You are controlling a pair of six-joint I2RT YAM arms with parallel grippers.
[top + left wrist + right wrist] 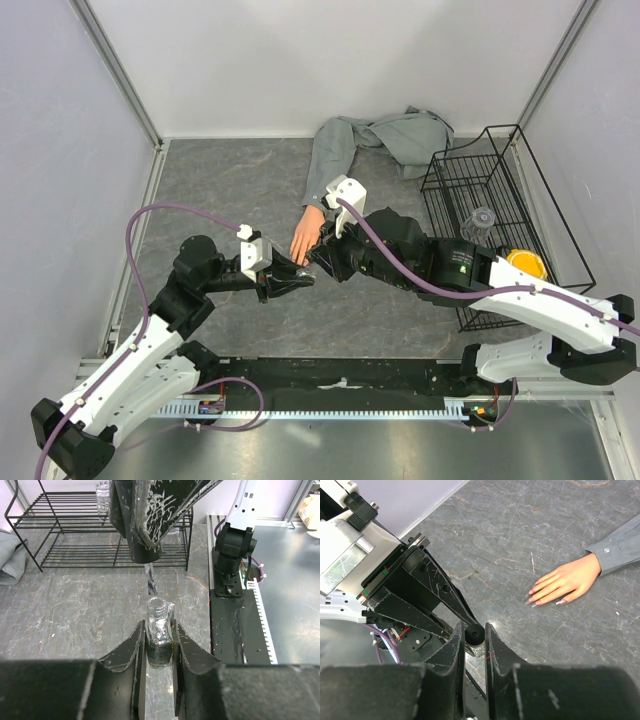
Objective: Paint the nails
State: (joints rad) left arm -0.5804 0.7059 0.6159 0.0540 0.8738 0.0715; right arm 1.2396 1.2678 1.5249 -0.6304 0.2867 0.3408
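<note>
The peach mannequin hand (302,240) with a grey sleeve (333,160) lies palm down on the grey table. Its pinkish nails (532,598) show in the right wrist view, apart from both grippers. My left gripper (159,630) is shut on a small clear glass polish bottle (160,625), open at the neck, just in front of the hand (290,280). My right gripper (474,631) is shut on the black brush cap (474,635). The brush tip (150,583) hangs just above the bottle's mouth. In the top view the fingertips show just left of the right gripper (320,257).
A black wire rack (500,150) stands at the right, holding a clear jar (480,224) and a yellow object (527,264). The rest of the grey shirt (405,135) is bunched at the back. White walls close in the table.
</note>
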